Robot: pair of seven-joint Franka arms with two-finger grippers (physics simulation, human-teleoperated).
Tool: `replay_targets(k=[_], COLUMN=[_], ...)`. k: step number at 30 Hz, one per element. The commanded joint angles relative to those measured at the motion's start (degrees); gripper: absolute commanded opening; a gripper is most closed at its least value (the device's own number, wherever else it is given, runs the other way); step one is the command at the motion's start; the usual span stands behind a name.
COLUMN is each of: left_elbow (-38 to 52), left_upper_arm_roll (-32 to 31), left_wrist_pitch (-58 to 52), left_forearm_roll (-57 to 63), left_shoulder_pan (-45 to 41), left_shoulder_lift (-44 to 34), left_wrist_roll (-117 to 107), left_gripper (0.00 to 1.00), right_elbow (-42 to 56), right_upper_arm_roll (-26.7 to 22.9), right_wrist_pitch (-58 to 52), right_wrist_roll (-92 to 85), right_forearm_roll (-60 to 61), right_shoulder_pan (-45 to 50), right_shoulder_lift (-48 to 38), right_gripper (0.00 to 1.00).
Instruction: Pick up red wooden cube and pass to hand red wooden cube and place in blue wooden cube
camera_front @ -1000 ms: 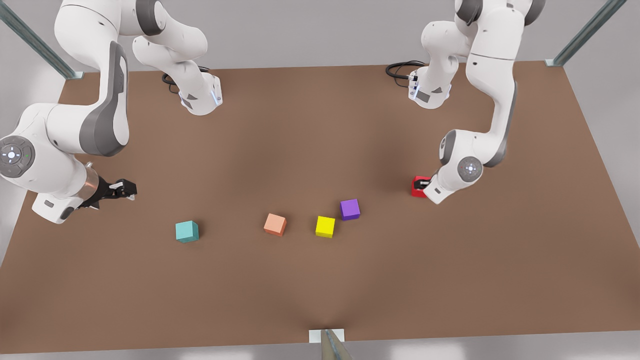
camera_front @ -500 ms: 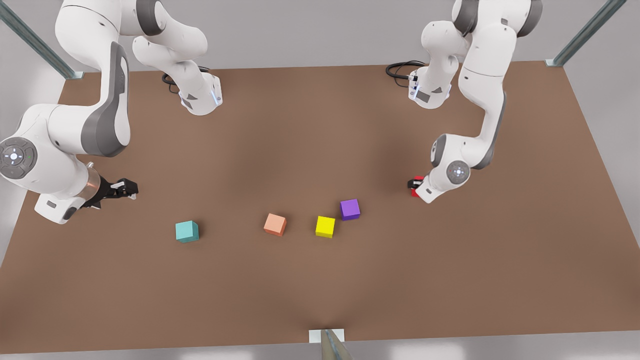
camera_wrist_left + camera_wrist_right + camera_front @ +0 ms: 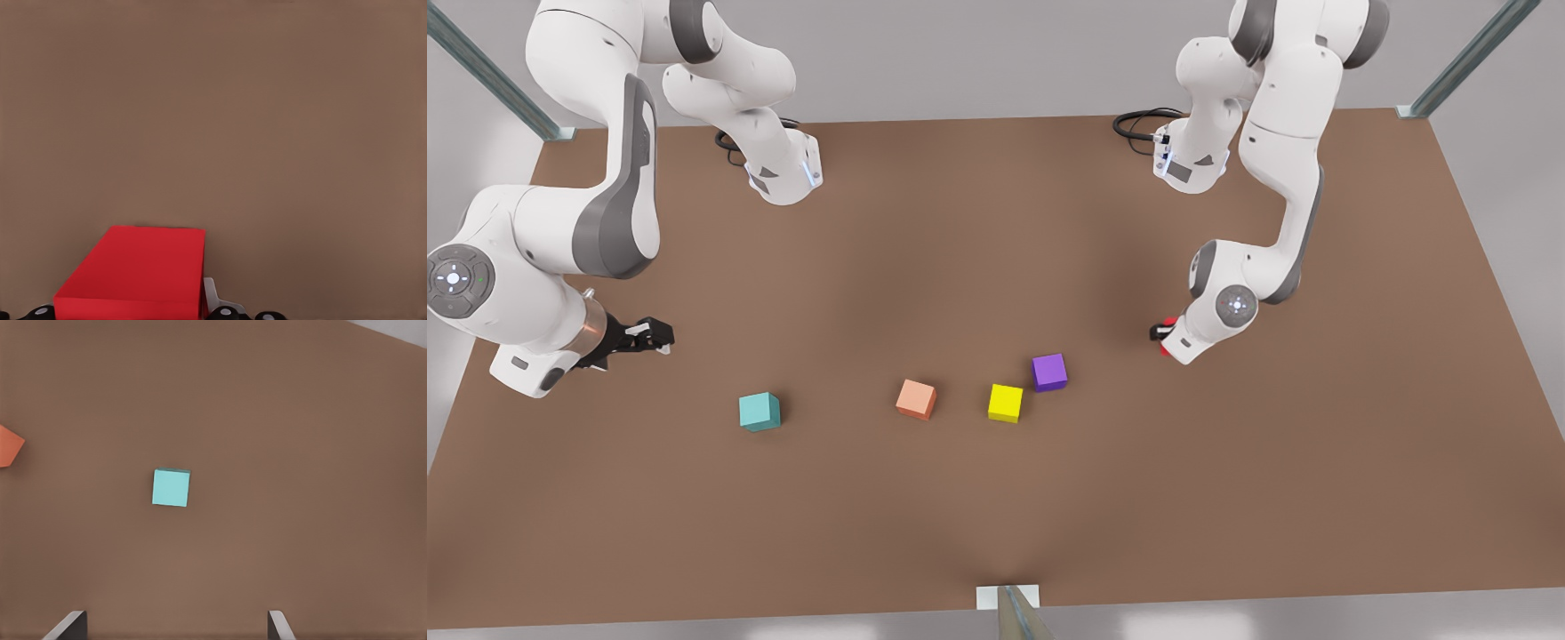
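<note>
The red wooden cube (image 3: pixel 133 273) sits between my left gripper's fingers (image 3: pixel 211 293), a white pad pressed against its side. At the front view's right, only slivers of the red wooden cube (image 3: pixel 1164 348) show under the left gripper (image 3: pixel 1161 332), low over the table. The hand, my right gripper (image 3: pixel 660 336), hovers at the front view's left with its black fingers (image 3: pixel 73 625) spread open and nothing between them. The blue wooden cube (image 3: pixel 759 412) is teal and rests on the table a little in front of the hand; it also shows as the blue wooden cube (image 3: pixel 171 487) below the wrist.
A salmon cube (image 3: pixel 916 399), a yellow cube (image 3: pixel 1006 403) and a purple cube (image 3: pixel 1049 372) lie in a loose row between the two grippers. The salmon cube (image 3: pixel 8 447) also peeks in beside the teal one. The brown table (image 3: pixel 996 231) stretches wide around them.
The left arm's wrist has swung toward the front view's left over the red cube, covering more of it. The hand has crept slightly toward the table's middle.
</note>
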Motion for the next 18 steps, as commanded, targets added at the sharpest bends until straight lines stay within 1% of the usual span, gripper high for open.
replay_targets(k=[1,2,3,4,5,6,7,8,9,10,11,12,13,14,15,16,17,18], left_elbow=[3.8,7.0,9.7,18.5,29.8,39.8,46.0,48.9,53.3,55.6,56.1,56.2,58.5,60.4,60.7,60.7,60.7,61.3], left_upper_arm_roll=[-2.7,-4.7,-6.1,-10.3,-13.4,-16.5,-20.7,-22.3,-22.5,-24.2,-27.0,-27.7,-30.1,-30.1,-30.1,-30.1,-30.1,-30.1], left_wrist_pitch=[-0.1,-1.0,-2.4,-12.5,-22.8,-28.9,-30.2,-29.1,-27.1,-23.0,-16.3,-11.4,-7.7,-7.7,-7.6,-6.9,-6.8,-6.9], left_forearm_roll=[-6.0,-6.4,-6.5,-6.5,-6.5,-6.5,-7.6,-12.6,-14.9,-15.3,-17.8,-22.4,-28.9,-36.0,-44.0,-52.9,-58.3,-58.8], left_shoulder_pan=[0.4,-0.9,-1.4,-1.6,-1.6,-1.7,-1.7,-1.8,-4.1,-5.3,-5.3,-5.3,-5.1,-5.1,-4.9,-4.9,-5.0,-4.9], left_shoulder_lift=[1.3,1.6,1.7,5.0,9.4,13.8,15.8,16.7,19.2,21.4,23.3,24.4,27.6,29.0,29.5,30.0,30.8,30.9], left_wrist_roll=[-1.3,-9.7,-12.7,-15.7,-19.1,-22.4,-26.1,-27.5,-29.7,-29.7,-29.5,-28.3,-21.5,-16.1,-9.5,-0.8,5.8,9.4], left_gripper=[0.59,0.59,0.59,0.59,0.59,0.59,0.59,0.59,0.59,0.59,0.59,0.62,0.63,0.60,0.60,0.60,0.60,0.60], right_elbow=[0.0,0.6,0.7,0.4,0.2,-0.1,-0.1,0.0,0.0,0.1,0.6,0.6,0.6,0.6,0.6,0.7,0.6,0.6], right_upper_arm_roll=[0.1,0.1,0.3,0.1,0.1,0.1,0.1,0.1,0.1,0.1,0.3,0.4,0.8,2.3,2.9,3.0,3.5,3.5], right_wrist_pitch=[0.0,1.1,3.9,4.6,3.6,3.0,0.5,0.5,0.3,0.2,0.2,0.3,0.3,0.2,0.2,0.2,0.3,0.3], right_wrist_roll=[-0.1,0.3,-0.9,-12.2,-17.7,-22.9,-27.8,-33.8,-44.5,-53.5,-58.8,-62.9,-69.3,-79.9,-88.5,-94.9,-99.1,-101.2], right_forearm_roll=[0.0,0.0,1.1,11.0,19.5,26.8,36.4,43.1,51.7,56.8,61.9,65.6,68.5,70.3,74.2,75.3,76.6,77.2], right_shoulder_pan=[0.0,0.8,1.1,0.7,-0.6,-0.7,-0.6,-0.6,-1.1,-1.4,-1.3,-1.1,-1.0,-1.1,-1.0,-1.0,-1.0,-1.0], right_shoulder_lift=[-0.1,0.8,1.6,2.9,5.1,6.8,9.8,12.4,15.7,18.4,19.9,20.1,20.7,21.9,23.1,24.0,24.0,24.1], right_gripper=[1.00,1.00,1.00,1.00,1.00,1.00,1.00,1.00,1.00,1.00,1.00,1.00,1.00,1.00,1.00,1.00,1.00,1.00])
